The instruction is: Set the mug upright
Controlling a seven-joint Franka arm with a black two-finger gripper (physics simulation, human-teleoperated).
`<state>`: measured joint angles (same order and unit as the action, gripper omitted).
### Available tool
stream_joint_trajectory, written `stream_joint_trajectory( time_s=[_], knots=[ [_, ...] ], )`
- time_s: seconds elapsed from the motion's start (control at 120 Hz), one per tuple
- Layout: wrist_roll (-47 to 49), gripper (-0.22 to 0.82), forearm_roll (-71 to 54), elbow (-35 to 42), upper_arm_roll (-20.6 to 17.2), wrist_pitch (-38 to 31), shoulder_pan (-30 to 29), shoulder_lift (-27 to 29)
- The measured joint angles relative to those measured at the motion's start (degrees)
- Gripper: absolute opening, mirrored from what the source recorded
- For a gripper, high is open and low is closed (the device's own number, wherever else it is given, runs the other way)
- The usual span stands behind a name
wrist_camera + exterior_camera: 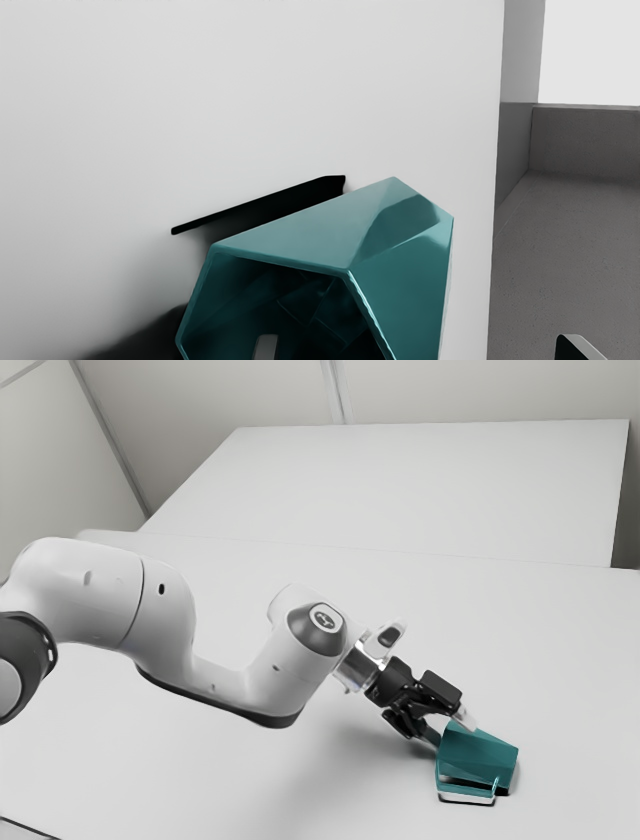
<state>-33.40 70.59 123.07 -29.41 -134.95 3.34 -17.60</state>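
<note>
The teal faceted mug (478, 756) lies on its side on the table, its handle low on the side facing the exterior camera. My gripper (453, 731) is at the mug's mouth end, fingers spread. In the wrist view the mug (400, 255) turns its dark open mouth toward my hand. The gripper (421, 347) stands open there, one fingertip in front of the mouth and the other out past the mug's outer wall. Whether the first fingertip reaches inside the mug, I cannot tell. The mug's lower part is cut off in the wrist view.
A white table (330, 780) carries the mug, and its edge runs close beside the mug in the wrist view. Behind it in the exterior view is another pale flat surface (420, 485). A thin black strip (280, 205) shows along the mug's side.
</note>
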Motion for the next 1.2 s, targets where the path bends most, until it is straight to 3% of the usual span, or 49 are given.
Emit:
stream_joint_trajectory(
  time_s=[0.167,0.367,0.533,0.825,1.0,1.1,1.2],
  knots=[
    [-2.88,0.58,1.84,0.05,-1.04,-0.3,0.08,-0.09],
    [-5.47,0.12,2.55,0.01,-1.92,-0.1,0.01,0.64],
    [-7.05,-0.07,2.68,-0.57,-2.88,0.18,-0.08,1.0],
    [-8.67,-0.16,2.38,-0.73,-2.95,0.48,-0.11,2.8],
    [-8.21,-0.17,0.63,0.0,-2.73,1.17,-0.98,10.7],
    [-5.45,-0.17,-9.03,-0.01,-1.95,2.65,-2.34,16.62],
    [-1.47,-0.18,-22.6,-1.21,3.03,6.07,-0.27,20.13]
  ],
)
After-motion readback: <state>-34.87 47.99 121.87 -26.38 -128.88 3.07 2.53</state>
